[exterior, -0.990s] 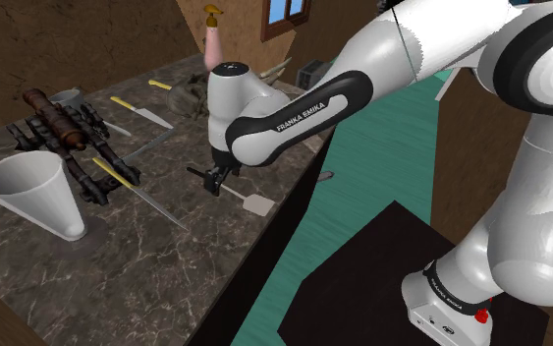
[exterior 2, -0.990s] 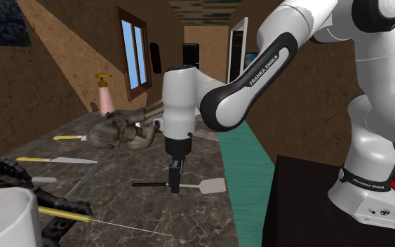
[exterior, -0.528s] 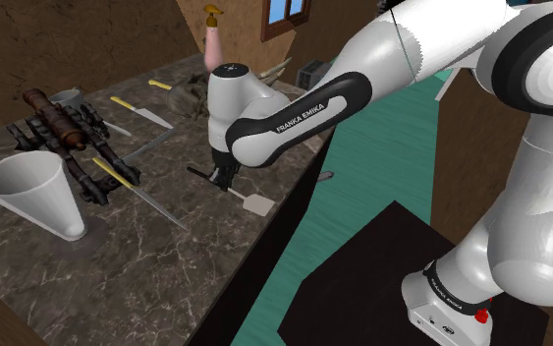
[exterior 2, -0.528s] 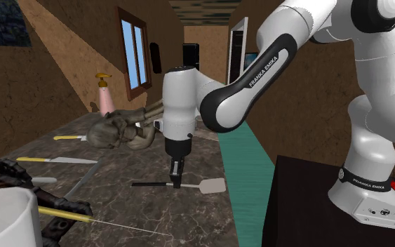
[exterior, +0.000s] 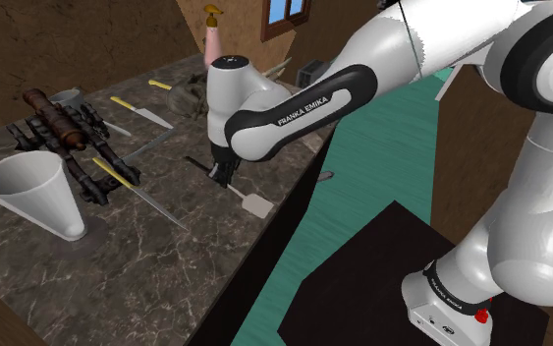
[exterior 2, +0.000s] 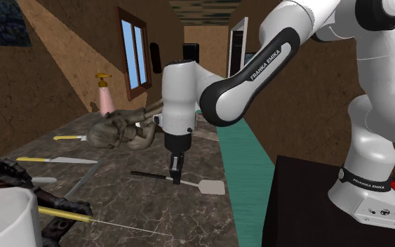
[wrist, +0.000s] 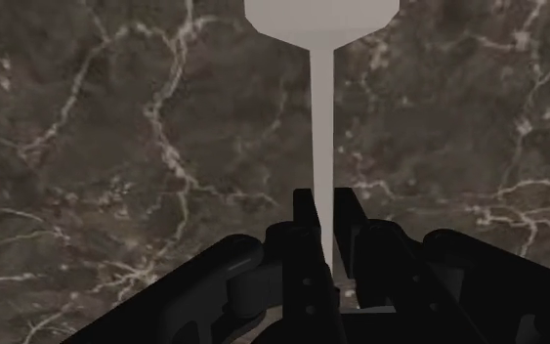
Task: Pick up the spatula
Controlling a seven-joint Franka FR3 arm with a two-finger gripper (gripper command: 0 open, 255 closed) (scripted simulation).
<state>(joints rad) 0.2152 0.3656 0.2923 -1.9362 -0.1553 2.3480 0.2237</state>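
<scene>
- Spatula [exterior 2: 213, 187] is lying on the dark marbled bench [exterior 2: 139, 210], close to the edge that drops to the green floor [exterior 2: 248, 189]. Its pale blade is pointing toward that edge and its dark handle toward the bench's middle.
- My fingers [wrist: 310, 210] are coming straight down and pinching its thin pale neck, between blade and handle.
- I am judging the grip made, so the lift is the step in hand, and I am planning to rise straight up and slowly.
- The neck is narrow, so I am expecting it might swivel in the pinch and let either end dip. Squeezing firmly and holding my wrist level should be helping.
- I am finding the open room above me, not sideways.
- The bench edge is sitting just beyond the blade, so a slip there would be sending the spatula to the floor.
- On the handle side a long yellow-handled knife [exterior: 141, 195] is lying near, with a white funnel [exterior: 33, 192] well apart beyond it.
</scene>
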